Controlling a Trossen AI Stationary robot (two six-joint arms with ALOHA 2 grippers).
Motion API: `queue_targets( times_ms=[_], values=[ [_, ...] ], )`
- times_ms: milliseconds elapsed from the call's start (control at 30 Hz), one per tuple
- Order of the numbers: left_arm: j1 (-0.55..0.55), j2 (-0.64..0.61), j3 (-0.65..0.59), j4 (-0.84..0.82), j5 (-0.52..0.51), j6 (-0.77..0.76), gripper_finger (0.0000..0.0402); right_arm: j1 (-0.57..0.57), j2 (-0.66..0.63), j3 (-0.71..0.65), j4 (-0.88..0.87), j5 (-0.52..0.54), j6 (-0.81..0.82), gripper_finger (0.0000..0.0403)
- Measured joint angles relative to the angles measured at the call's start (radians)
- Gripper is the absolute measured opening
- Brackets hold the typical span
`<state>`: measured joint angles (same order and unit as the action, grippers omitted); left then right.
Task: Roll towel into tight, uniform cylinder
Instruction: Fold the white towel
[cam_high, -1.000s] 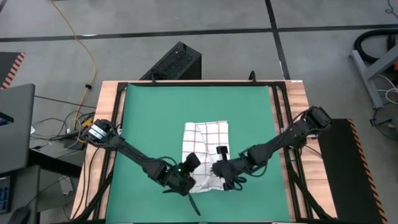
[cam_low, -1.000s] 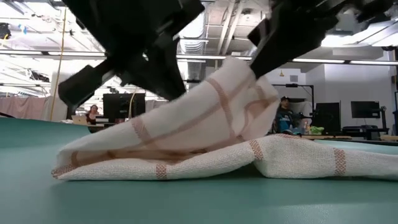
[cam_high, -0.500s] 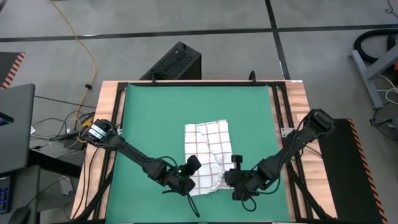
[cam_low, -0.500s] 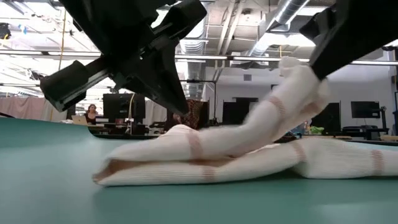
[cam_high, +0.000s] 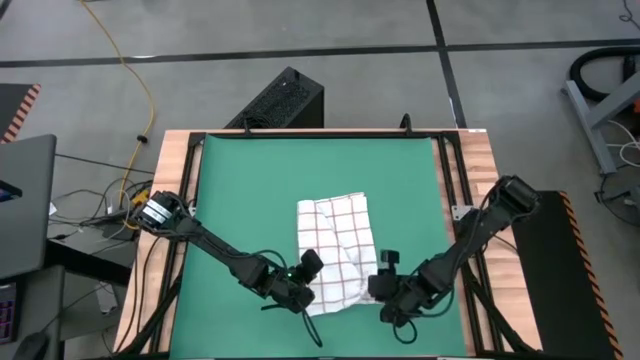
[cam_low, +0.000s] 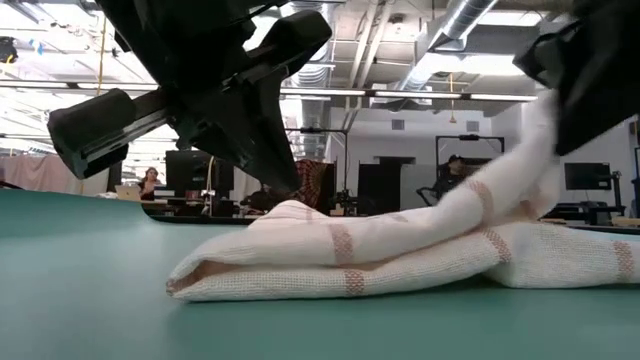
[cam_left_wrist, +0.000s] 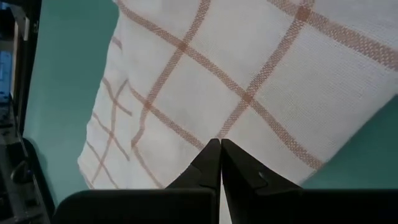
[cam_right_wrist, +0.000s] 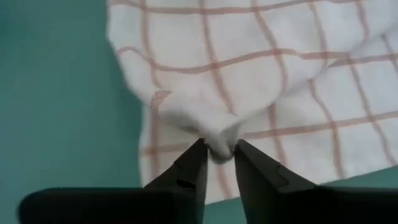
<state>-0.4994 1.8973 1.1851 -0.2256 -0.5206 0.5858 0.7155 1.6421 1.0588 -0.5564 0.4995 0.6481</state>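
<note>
The white checked towel (cam_high: 333, 248) lies on the green mat (cam_high: 240, 190), its far part flat and its near end bunched and folded over. My left gripper (cam_high: 305, 291) is shut at the towel's near left corner. My right gripper (cam_high: 379, 287) is opening at the towel's near right corner, just off the towel's right side. In the low view the towel (cam_low: 340, 262) lies in two layers, and one end rises toward my right gripper at the picture's right edge. My left gripper has its shut fingertips (cam_left_wrist: 219, 148) on the folded-over near left part of the towel (cam_left_wrist: 205, 134), slanting down from the near side. The cloth makes a small peak (cam_low: 290, 207) under the tips and otherwise rests on the mat. How many layers, I cannot tell. My right gripper is letting go of a bunched corner of the towel (cam_right_wrist: 217, 148) between its two fingertips, coming from the near right side. That corner is lifted off the mat, and the cloth (cam_low: 500, 190) slopes up to the fingers, drawn fairly straight. The rest lies on the lower layer.
The mat has bare green room on the left, right and far side of the towel. A black frame (cam_high: 447, 180) runs around the mat on the wooden table. The near edge lies close behind both grippers.
My right gripper has gone toward the table's right and near edges, drawing its corner of the towel out sideways. The raised fold between the grippers has come down, and the left part has dropped onto the lower layer. My left gripper has stayed nearly in place.
</note>
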Motion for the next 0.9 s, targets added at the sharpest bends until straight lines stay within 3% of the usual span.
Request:
queue_targets(
  times_ms=[300, 633, 900],
  values=[
    [0.025, 0.000, 0.000, 0.000, 0.045, -0.045, 0.0002, 0.058, 0.000, 0.000, -0.052, 0.003, 0.051, 0.0183],
    [0.030, 0.000, 0.000, 0.000, 0.045, -0.021, 0.0002, 0.096, 0.000, 0.000, -0.065, 0.112, -0.055, 0.0180],
    [0.030, 0.000, 0.000, -0.001, 0.045, -0.018, 0.0002, 0.094, 0.000, 0.000, -0.063, 0.123, -0.247, 0.0180]
  ],
)
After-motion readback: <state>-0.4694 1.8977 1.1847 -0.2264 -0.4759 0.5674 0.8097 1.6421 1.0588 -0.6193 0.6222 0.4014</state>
